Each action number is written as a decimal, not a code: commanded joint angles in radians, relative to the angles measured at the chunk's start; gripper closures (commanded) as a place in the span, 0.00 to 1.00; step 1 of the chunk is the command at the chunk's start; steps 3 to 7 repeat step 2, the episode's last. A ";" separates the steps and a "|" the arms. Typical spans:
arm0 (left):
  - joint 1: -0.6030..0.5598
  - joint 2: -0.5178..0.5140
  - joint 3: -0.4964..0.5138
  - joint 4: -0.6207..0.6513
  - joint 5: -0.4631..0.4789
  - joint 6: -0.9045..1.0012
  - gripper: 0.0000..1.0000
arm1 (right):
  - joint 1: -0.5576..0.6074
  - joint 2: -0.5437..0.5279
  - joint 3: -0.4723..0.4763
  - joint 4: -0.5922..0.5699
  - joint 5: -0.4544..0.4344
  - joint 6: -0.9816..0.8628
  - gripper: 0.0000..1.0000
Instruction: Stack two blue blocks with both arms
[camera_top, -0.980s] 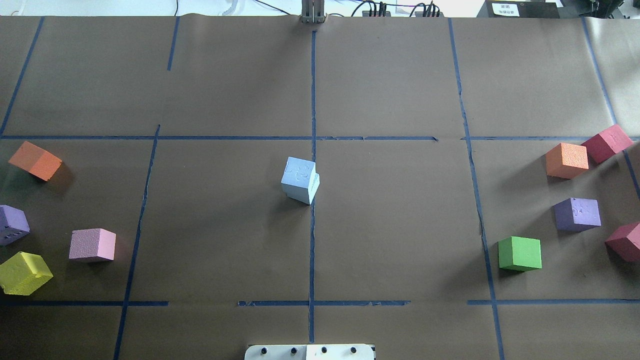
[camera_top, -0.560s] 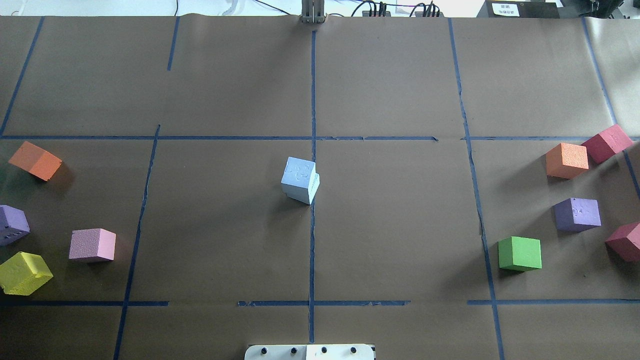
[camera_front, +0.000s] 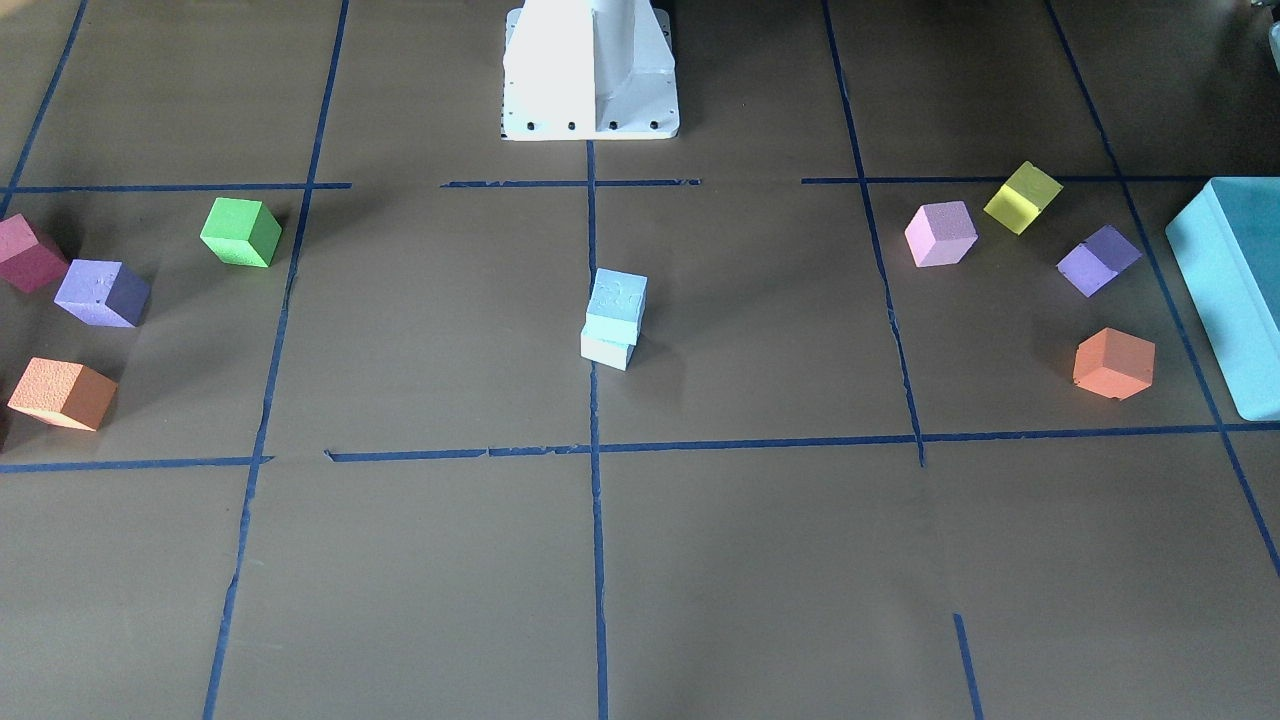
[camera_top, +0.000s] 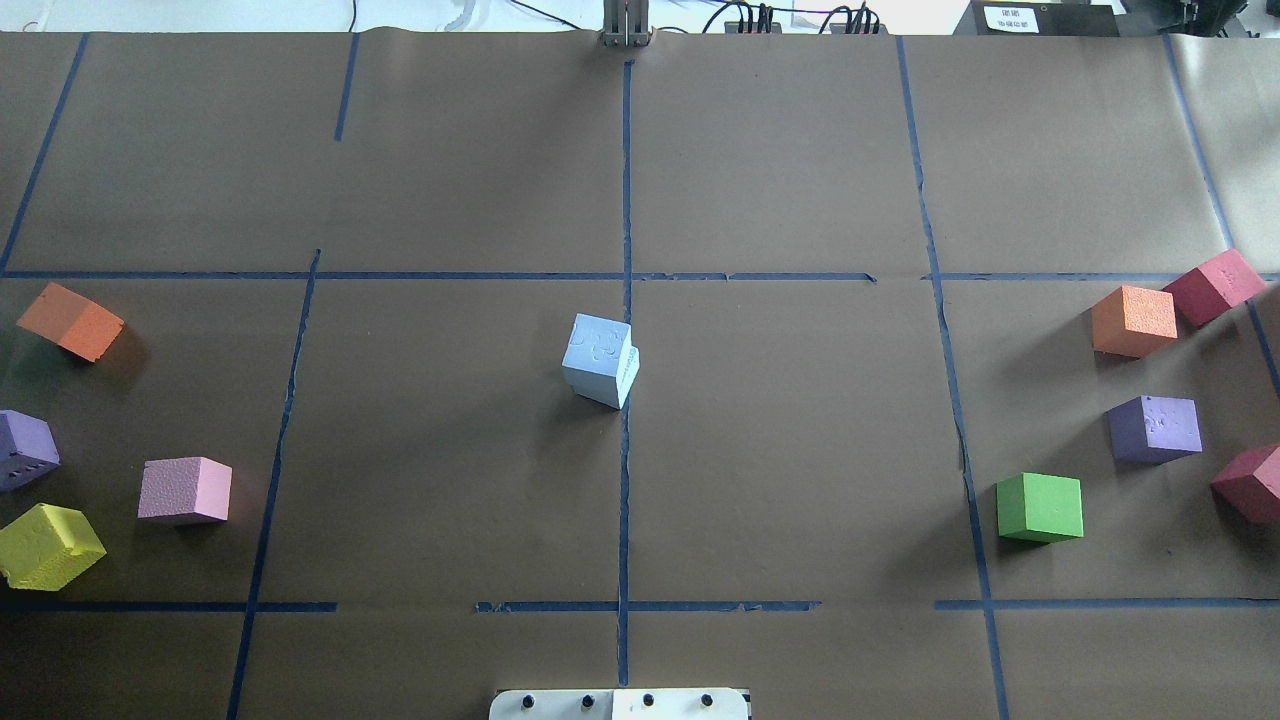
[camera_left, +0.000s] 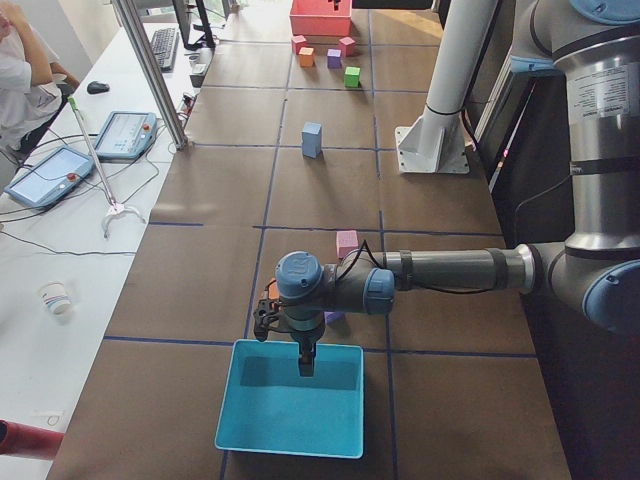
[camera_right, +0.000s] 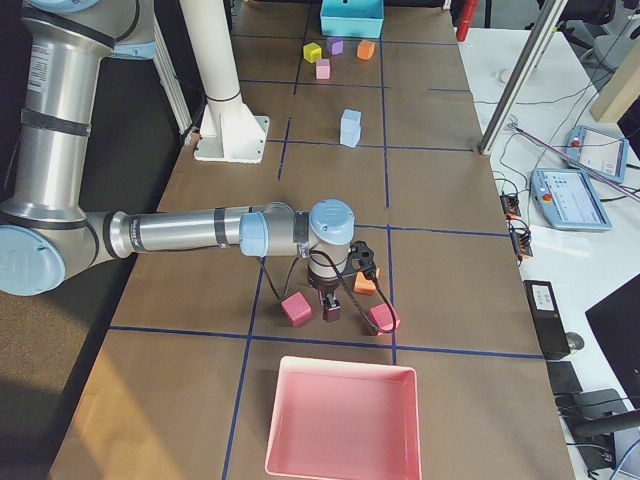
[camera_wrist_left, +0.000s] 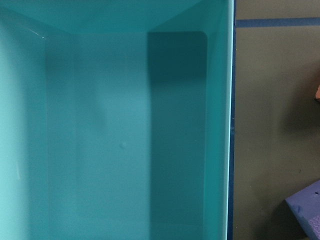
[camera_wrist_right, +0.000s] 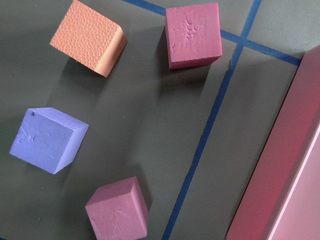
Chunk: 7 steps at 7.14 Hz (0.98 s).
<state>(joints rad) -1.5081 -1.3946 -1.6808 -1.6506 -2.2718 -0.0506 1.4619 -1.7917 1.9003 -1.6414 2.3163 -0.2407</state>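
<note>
You are looking at a finished stack. The top blue block (camera_front: 617, 300) is sitting on the lower blue block (camera_front: 606, 352) at frame centre, slightly twisted but well supported. The left gripper (camera_left: 305, 362) is hanging over the teal box (camera_left: 260, 412) and the right gripper (camera_right: 329, 301) over cubes (camera_right: 296, 309) beside the pink tray (camera_right: 340, 425), probably parking clear of the stack. These side views are not letting you tell how open either is.
</note>
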 joint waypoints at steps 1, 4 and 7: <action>0.000 -0.001 0.000 -0.002 0.000 0.002 0.00 | 0.000 0.000 -0.001 0.000 0.000 0.000 0.00; 0.000 -0.001 -0.002 0.000 0.000 0.000 0.00 | 0.000 0.000 -0.003 0.000 0.000 0.000 0.00; 0.000 -0.001 -0.002 0.000 0.000 0.000 0.00 | 0.000 0.000 -0.003 0.000 0.000 0.000 0.00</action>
